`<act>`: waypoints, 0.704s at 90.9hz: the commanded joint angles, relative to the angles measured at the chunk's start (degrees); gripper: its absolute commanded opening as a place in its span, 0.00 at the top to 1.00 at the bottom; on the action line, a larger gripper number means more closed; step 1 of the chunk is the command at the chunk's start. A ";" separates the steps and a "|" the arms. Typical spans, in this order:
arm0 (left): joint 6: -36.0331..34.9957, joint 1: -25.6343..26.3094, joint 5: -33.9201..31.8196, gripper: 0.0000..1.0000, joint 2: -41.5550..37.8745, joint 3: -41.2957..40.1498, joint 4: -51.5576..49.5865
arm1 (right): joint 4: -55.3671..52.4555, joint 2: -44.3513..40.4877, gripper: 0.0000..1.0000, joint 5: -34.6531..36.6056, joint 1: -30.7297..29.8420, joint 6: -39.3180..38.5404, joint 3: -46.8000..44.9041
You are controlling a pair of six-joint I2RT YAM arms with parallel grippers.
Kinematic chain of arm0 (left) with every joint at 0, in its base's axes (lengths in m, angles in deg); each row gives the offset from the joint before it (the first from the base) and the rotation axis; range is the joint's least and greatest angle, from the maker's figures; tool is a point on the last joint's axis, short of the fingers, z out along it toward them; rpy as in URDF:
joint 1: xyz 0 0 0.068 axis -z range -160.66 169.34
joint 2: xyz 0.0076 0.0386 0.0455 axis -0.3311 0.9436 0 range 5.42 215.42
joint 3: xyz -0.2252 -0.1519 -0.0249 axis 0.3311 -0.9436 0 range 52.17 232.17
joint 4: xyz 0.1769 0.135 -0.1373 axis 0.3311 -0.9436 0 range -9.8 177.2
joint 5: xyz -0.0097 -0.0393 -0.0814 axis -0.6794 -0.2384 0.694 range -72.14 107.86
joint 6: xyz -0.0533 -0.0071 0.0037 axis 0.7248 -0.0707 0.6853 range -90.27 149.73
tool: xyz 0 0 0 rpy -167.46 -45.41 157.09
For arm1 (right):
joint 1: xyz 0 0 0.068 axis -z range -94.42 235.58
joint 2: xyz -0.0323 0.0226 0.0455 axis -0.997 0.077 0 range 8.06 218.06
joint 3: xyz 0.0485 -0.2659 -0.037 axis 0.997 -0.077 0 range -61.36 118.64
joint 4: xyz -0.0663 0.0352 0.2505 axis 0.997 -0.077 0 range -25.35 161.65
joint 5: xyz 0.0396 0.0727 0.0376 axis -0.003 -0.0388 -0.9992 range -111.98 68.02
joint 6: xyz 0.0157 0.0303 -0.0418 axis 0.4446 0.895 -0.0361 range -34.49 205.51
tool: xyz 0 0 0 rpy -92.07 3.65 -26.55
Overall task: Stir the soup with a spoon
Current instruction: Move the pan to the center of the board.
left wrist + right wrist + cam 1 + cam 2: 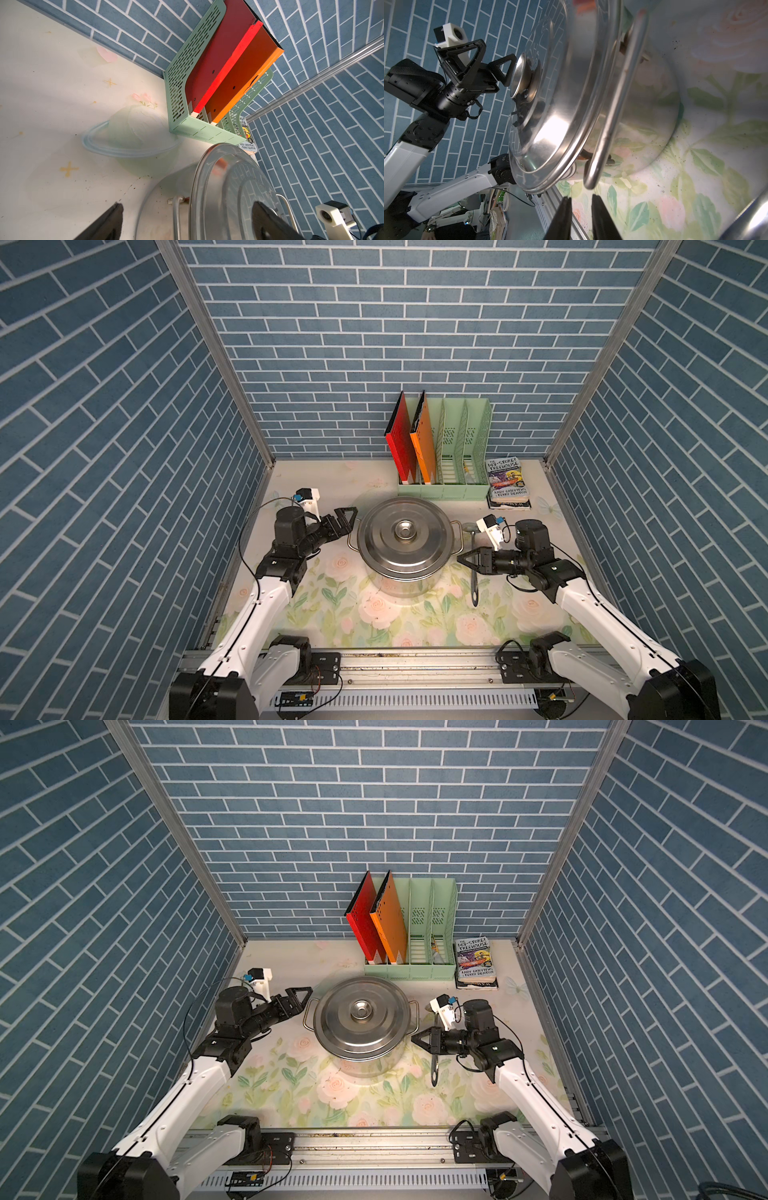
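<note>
A wide steel pot [405, 588] stands mid-table with its flat lid [419, 549] on, so the soup is hidden. The spoon [474, 591] lies on the mat just right of the pot, bowl toward the back. My right gripper [459, 559] points left across the spoon's handle, its jaws one above the other. In the right wrist view the right gripper [581, 199] shows a narrow gap with only the mat in it. The handle's crossing is hidden. My left gripper [353, 512] stands wide open, empty, by the pot's far-left side, facing the pot's loop handle [176, 216].
A green file rack [457, 485] holding a red and an orange folder stands against the back wall. A small stack of books [508, 483] lies to its right. Blue brick-pattern walls close three sides. A metal rail [415, 664] runs along the front edge.
</note>
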 commanded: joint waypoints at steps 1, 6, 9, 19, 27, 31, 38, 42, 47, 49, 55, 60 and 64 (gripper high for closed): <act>-2.39 0.31 -3.31 0.00 -2.11 0.43 -3.42 | 2.34 1.94 0.86 -0.55 -0.21 -1.09 2.02; -2.74 0.31 -4.17 0.00 -2.93 0.40 -4.24 | 1.90 2.96 0.91 -0.20 -0.21 -1.86 2.73; -2.97 0.31 -4.58 0.00 -3.29 0.41 -4.75 | 1.66 3.49 0.93 -0.10 -0.21 -2.22 3.06; -3.74 0.31 -6.41 0.00 -4.44 0.64 -6.34 | 1.50 4.64 0.96 0.49 -0.21 -2.79 4.04; -4.20 0.31 -8.03 0.00 -5.38 0.67 -7.42 | 1.49 5.87 0.97 0.81 -0.13 -3.16 4.66; -4.39 0.31 -8.88 0.00 -6.12 0.61 -8.00 | 1.49 6.63 0.97 0.82 -0.12 -3.33 5.01; -4.95 0.31 -10.25 0.00 -7.24 0.58 -9.17 | 1.37 7.97 0.98 1.10 0.00 -3.80 5.77; -5.17 0.31 -11.11 0.00 -7.85 0.59 -9.81 | 1.10 8.70 0.98 1.29 0.04 -4.18 6.36; -5.51 0.31 -11.91 0.00 -8.54 0.58 -10.60 | 0.44 9.65 0.98 1.77 0.12 -4.98 7.28; -5.61 0.31 -12.15 0.00 -8.85 0.58 -10.88 | 0.09 10.04 0.97 2.04 0.18 -5.37 7.60; -5.82 0.31 -12.52 0.00 -9.39 0.79 -11.67 | -1.12 10.83 0.97 3.27 0.78 -6.31 8.42; -5.91 0.31 -12.75 0.00 -9.80 1.00 -12.29 | -1.80 11.19 0.97 4.22 1.27 -6.77 8.87; -5.93 0.31 -12.71 0.00 -10.08 1.17 -12.64 | -2.23 11.35 0.96 4.81 1.72 -7.02 9.17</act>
